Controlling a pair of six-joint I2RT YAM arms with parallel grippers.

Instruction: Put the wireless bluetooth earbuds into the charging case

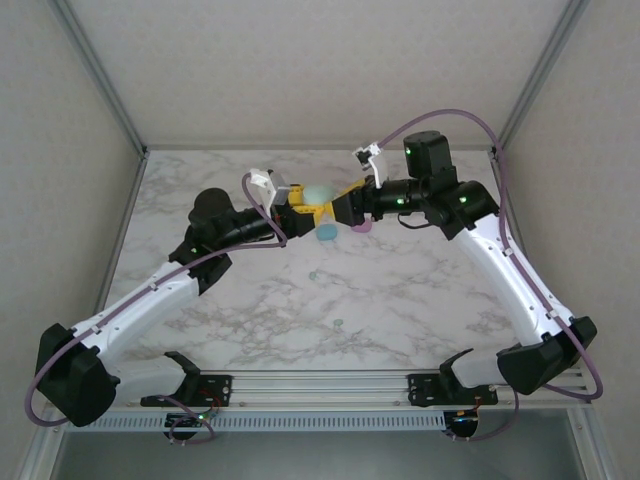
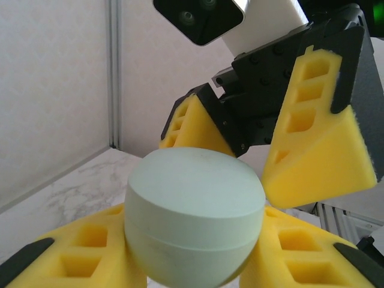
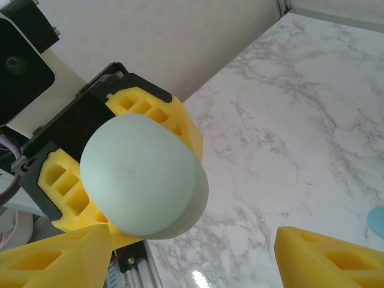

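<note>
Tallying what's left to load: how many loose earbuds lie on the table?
2: the farther earbud around the middle of the table, the nearer earbud closer to the near edge. More may be hidden.

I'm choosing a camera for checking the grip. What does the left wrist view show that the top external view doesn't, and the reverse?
Left wrist: the seam line around the mint case, close up, and the left gripper with yellow pads clamped on either side. Top external: a teal case and two tiny earbuds lying on the marble table. Both: the mint case held by the left gripper, the right gripper open, facing it.
</note>
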